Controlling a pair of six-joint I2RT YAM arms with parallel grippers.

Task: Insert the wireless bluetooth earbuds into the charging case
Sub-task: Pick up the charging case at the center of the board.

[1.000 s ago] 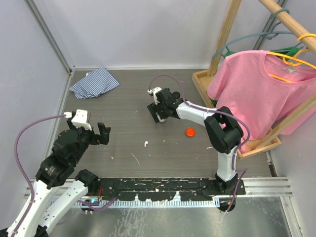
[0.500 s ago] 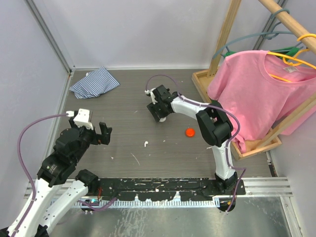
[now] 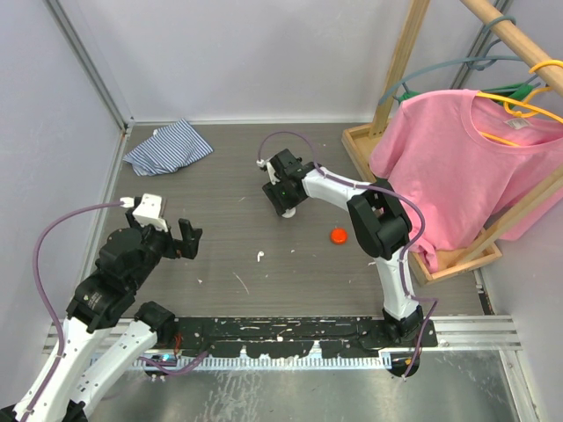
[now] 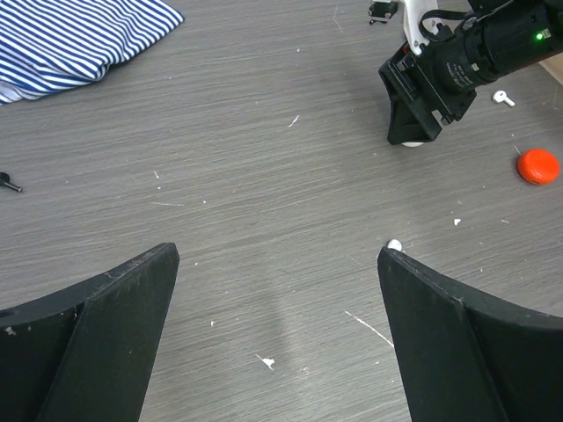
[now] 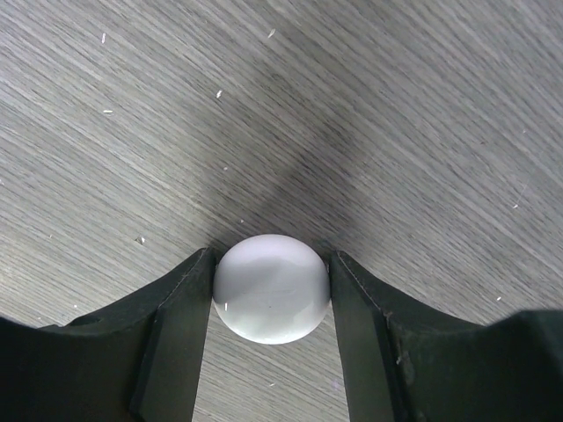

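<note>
Grey wood-grain tabletop carries everything. The right end effector is clenched on a white case. Both fingers press against its round sides, and the left wrist view shows the case down at the tabletop, under the fingertips.

A red case lies near the right end effector, on its side toward the arm bases and apart from it. A white earbud lies between the two end effectors, nearer the bases than the right one. The left wrist view shows another white earbud just beside the right end effector, on its far side from the left arm.

The left end effector hangs released — fingers spread wide, nothing between them. A black earbud lies ahead of it to the left, and a striped cloth lies beyond that. A pink shirt hangs out past the right end effector.
</note>
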